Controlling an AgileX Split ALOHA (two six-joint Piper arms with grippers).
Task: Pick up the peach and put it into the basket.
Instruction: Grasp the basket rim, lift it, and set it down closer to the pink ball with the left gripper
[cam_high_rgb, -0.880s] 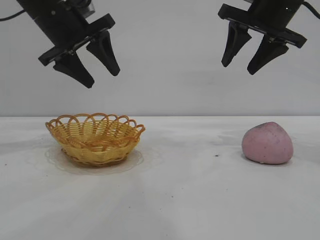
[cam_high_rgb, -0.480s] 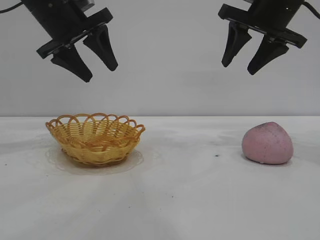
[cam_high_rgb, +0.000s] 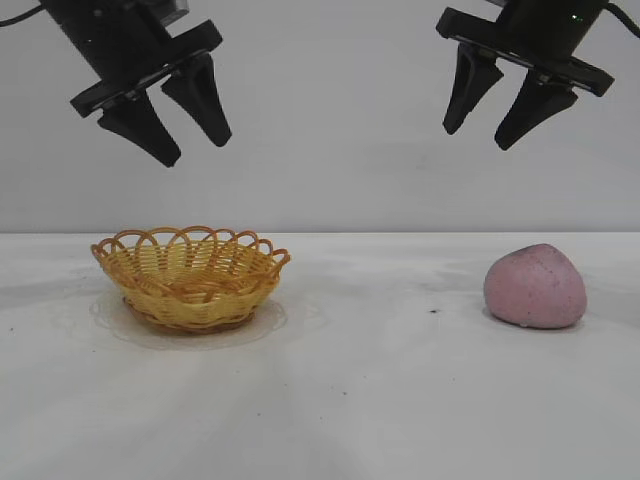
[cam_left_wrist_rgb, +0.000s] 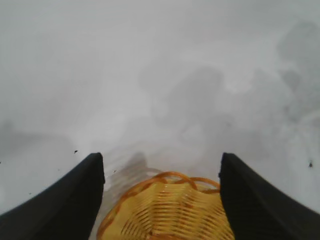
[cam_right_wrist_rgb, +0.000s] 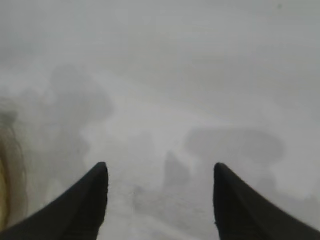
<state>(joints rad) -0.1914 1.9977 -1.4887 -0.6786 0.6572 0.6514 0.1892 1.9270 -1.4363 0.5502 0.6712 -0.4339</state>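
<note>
The dusty pink peach (cam_high_rgb: 535, 286) lies on the white table at the right. The yellow wicker basket (cam_high_rgb: 190, 276) with an orange looped rim stands at the left; it also shows in the left wrist view (cam_left_wrist_rgb: 167, 212), below and between that gripper's fingers. My left gripper (cam_high_rgb: 195, 152) hangs open and empty high above the basket. My right gripper (cam_high_rgb: 478, 138) hangs open and empty high up, above and a little left of the peach. The peach does not show in either wrist view.
The white table (cam_high_rgb: 380, 380) stretches between basket and peach, with a few small dark specks (cam_high_rgb: 434, 311) on it. A pale wall stands behind.
My left gripper has risen a little and shifted slightly left above the basket. The right gripper, the peach and the basket have not moved.
</note>
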